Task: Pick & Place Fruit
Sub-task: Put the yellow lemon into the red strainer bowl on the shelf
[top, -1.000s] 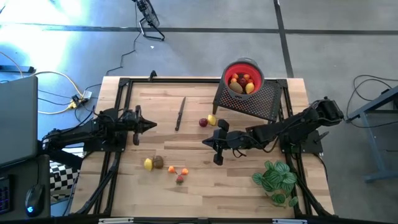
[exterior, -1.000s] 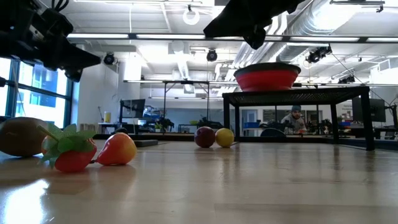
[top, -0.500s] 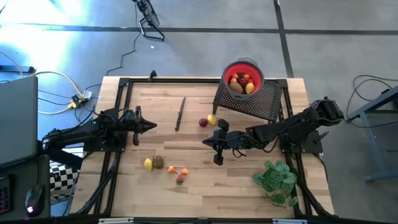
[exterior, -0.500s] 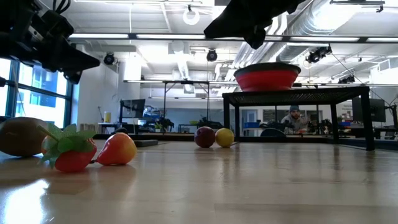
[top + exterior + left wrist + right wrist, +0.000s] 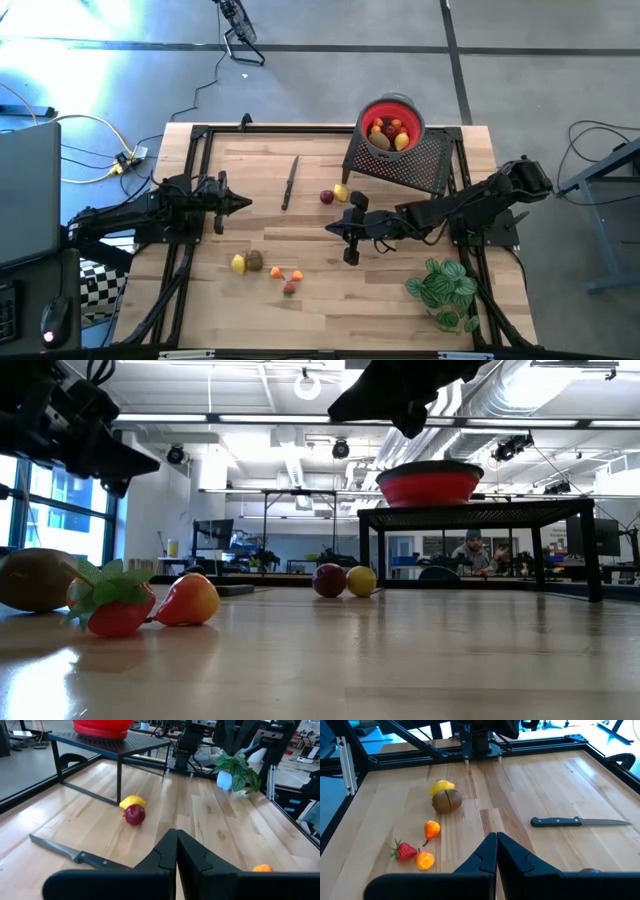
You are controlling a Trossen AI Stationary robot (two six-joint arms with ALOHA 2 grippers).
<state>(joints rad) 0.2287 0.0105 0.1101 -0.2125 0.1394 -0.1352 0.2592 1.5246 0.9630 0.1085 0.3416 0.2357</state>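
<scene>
Fruit lies in two loose groups on the wooden table. A red piece (image 5: pixel 326 197) and a yellow piece (image 5: pixel 341 192) sit near the middle. A yellow piece (image 5: pixel 238 264), a brown one (image 5: pixel 254 261), two orange ones (image 5: pixel 278 273) and a strawberry (image 5: pixel 289 288) lie nearer the front. More fruit fills the red bowl (image 5: pixel 391 123) on the black mesh stand (image 5: pixel 415 165). My left gripper (image 5: pixel 243 203) hovers shut over the table's left part. My right gripper (image 5: pixel 331 232) hovers shut near the middle, just short of the red and yellow pair.
A thin dark knife (image 5: pixel 289 183) lies on the table between the arms, toward the far side. A green leafy plant (image 5: pixel 443 288) stands at the near right corner. Black frame rails (image 5: pixel 190 180) run along the table's sides.
</scene>
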